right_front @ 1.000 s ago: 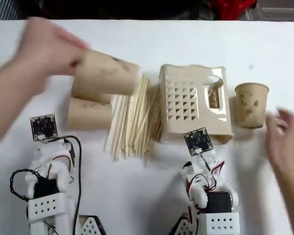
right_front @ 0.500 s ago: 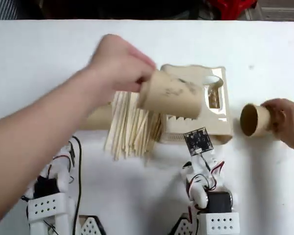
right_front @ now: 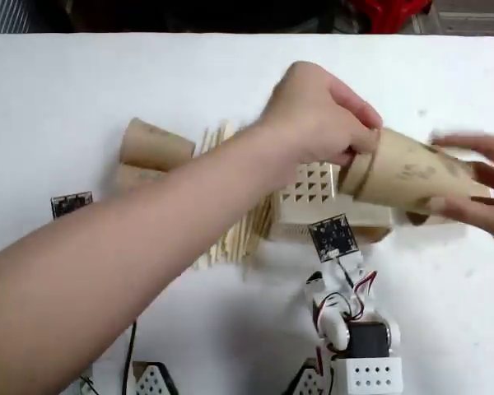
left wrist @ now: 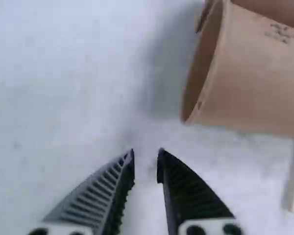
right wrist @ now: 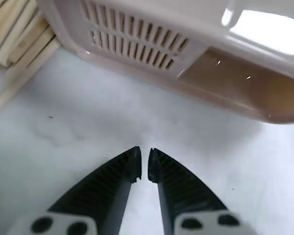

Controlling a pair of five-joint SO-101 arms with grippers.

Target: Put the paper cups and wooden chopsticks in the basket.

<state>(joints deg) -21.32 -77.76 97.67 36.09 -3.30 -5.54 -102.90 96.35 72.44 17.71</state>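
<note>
High view: a person's forearm crosses the bench [right_front: 82, 82] from the near left corner. The hand [right_front: 317, 115] grips a held cup [right_front: 403, 169], on its side in the air over the basket's right end. A second hand [right_front: 482, 189] comes in from the right edge and touches that cup's far end. It is blurred there, so I cannot tell whether it carries another cup.

The basket [right_front: 313, 193] lies mid-bench with a latticed wall up, just ahead of the right arm [right_front: 350, 329]. The chopsticks [right_front: 247, 230] form a loose pile against the basket's left side, partly under the forearm. Two lying cups [right_front: 152, 144] rest on their sides left of the pile, one beside the other.

Left wrist view: left jaws slightly open with a clear gap between the tips, empty, over bare bench. One lying cup is near, ahead of them.

Right wrist view: right jaws together, empty, low over the bench. The basket's slotted wall is near ahead, with chopstick ends beside it.
</note>
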